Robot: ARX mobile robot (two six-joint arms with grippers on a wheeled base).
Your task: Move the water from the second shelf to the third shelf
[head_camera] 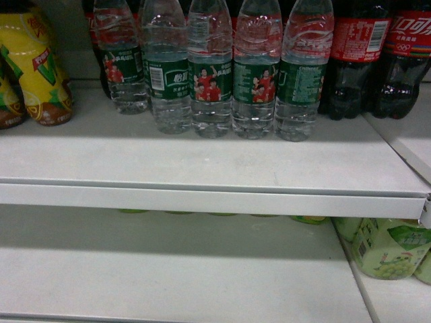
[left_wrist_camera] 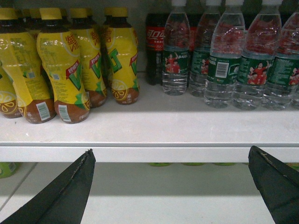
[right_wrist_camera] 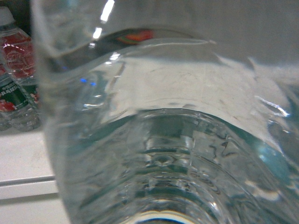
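**Water bottle filling the right wrist view; row of water standing on the upper shelf**

In the head view you are looking at two white shelves. On the upper shelf (head_camera: 202, 161) five water bottles (head_camera: 211, 74) are standing upright in a row, touching or just beside one another, each wearing a dark green label. Behind and to the right of them, red-labelled cola bottles (head_camera: 363, 60) are standing; at the far left, yellow drink bottles (head_camera: 37, 67) are sitting on the same shelf. On the lower shelf (head_camera: 168, 269), pale green bottles (head_camera: 387, 249) are standing at the right edge. Neither arm is appearing in this view.

In the left wrist view you are seeing the left gripper (left_wrist_camera: 173, 186) hanging in front of the shelf edge, its two dark fingers (left_wrist_camera: 65, 196) spread wide apart with nothing between them. Beyond it the yellow bottles are standing on the left and the water bottles on the right.

In the right wrist view a clear ribbed bottle of water (right_wrist_camera: 163, 140) is filling nearly the whole picture, very close to the camera. The right gripper's fingers are not showing, so you cannot tell whether they are clenched on this bottle. More green-labelled bottles are standing at the left margin.
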